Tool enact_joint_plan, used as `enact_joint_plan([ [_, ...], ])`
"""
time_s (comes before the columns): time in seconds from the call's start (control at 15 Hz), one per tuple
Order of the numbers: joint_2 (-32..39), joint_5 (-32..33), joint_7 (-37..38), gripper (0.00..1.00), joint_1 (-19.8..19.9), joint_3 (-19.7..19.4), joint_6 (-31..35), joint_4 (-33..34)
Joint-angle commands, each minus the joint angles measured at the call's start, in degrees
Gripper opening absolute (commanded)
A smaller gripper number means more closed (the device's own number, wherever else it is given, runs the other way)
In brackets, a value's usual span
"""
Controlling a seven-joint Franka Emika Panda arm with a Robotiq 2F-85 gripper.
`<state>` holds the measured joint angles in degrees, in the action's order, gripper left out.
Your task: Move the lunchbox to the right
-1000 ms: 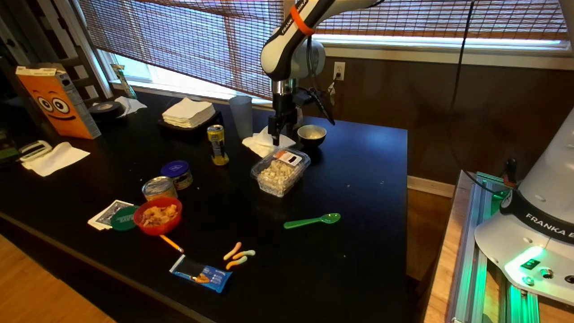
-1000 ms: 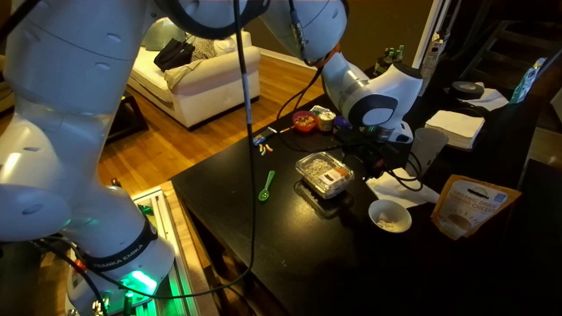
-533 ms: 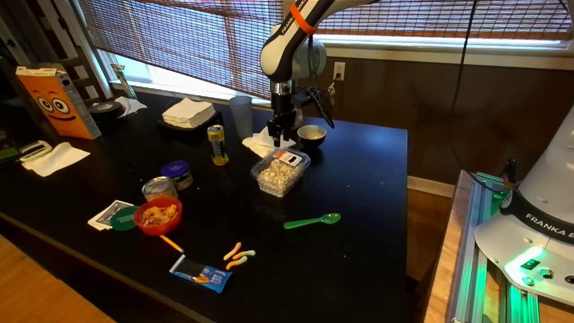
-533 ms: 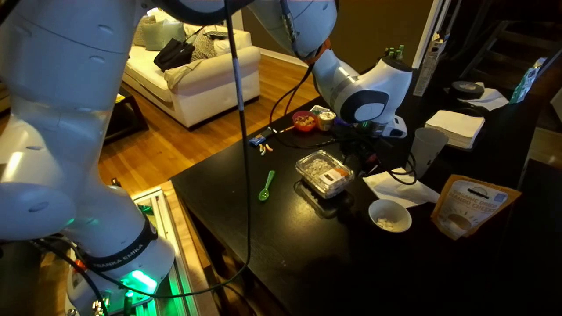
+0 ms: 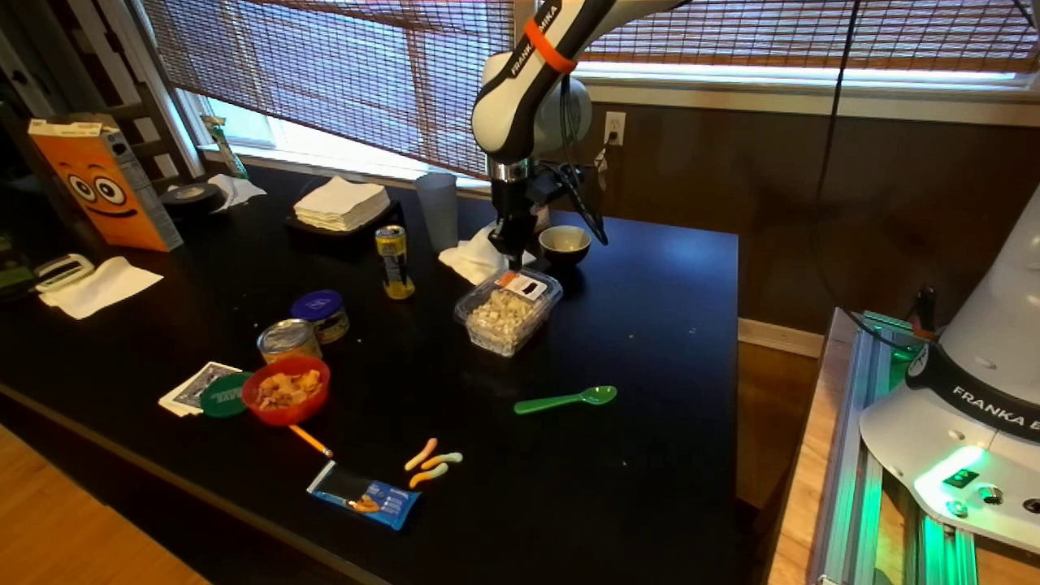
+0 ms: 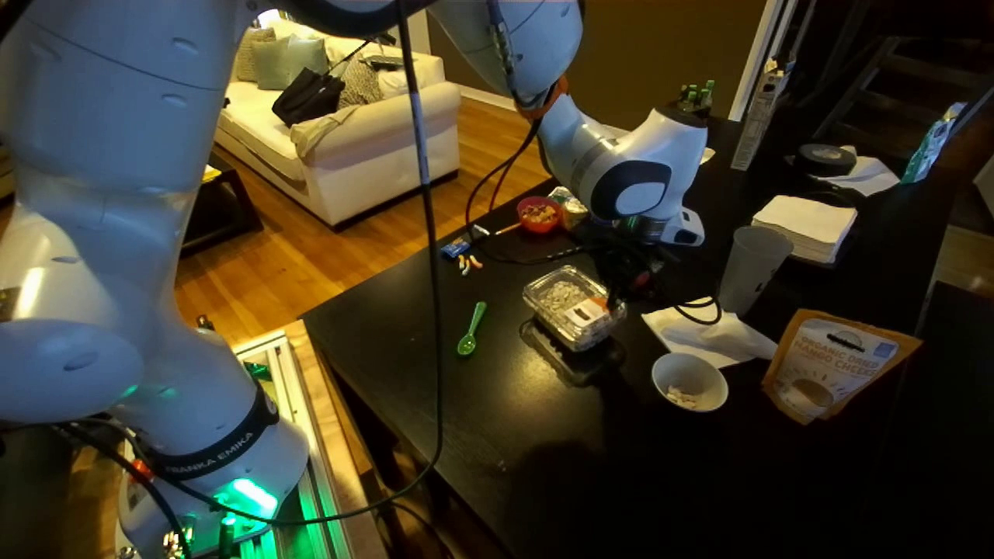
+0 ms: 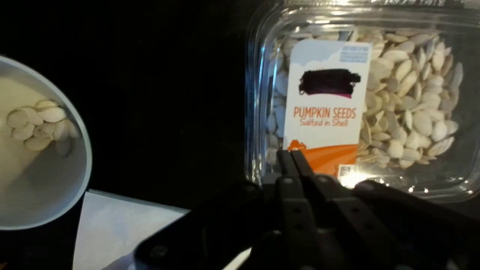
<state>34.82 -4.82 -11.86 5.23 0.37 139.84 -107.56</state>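
The lunchbox (image 5: 501,318) is a clear plastic box of pale pumpkin seeds with a white and orange label. It rests on the dark table in both exterior views. In the wrist view the lunchbox (image 7: 408,90) fills the upper right. My gripper (image 7: 290,152) is shut, its two fingertips side by side with nothing seen between them. They stand over the label's lower left corner, just inside the lid's edge. In an exterior view my gripper (image 6: 613,303) points down at the label end of the lid. Whether the tips touch the lid I cannot tell.
Close to the lunchbox are a bowl (image 6: 689,382) with a few seeds and a white napkin (image 6: 710,335). A green spoon (image 5: 566,401) lies nearer the robot base. A yellow can (image 5: 394,264), a tall cup (image 5: 438,213) and an orange pouch (image 6: 842,365) stand around.
My gripper's fingers have come together from apart. The gripper has moved down and over the lunchbox's label end. The lunchbox has stayed where it was.
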Motion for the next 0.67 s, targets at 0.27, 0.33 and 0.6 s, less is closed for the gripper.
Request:
enact_joint_plan([
  [0.27, 1.0, 3.1, 3.6, 0.0, -1.9, -1.1, -0.7, -1.7],
  [0.33, 0.7, 3.1, 3.6, 0.0, -1.9, -1.0, -0.5, -1.7],
  [0.6, -1.0, 2.6, 2.9, 0.0, -1.7, -0.3, 0.1, -1.7],
])
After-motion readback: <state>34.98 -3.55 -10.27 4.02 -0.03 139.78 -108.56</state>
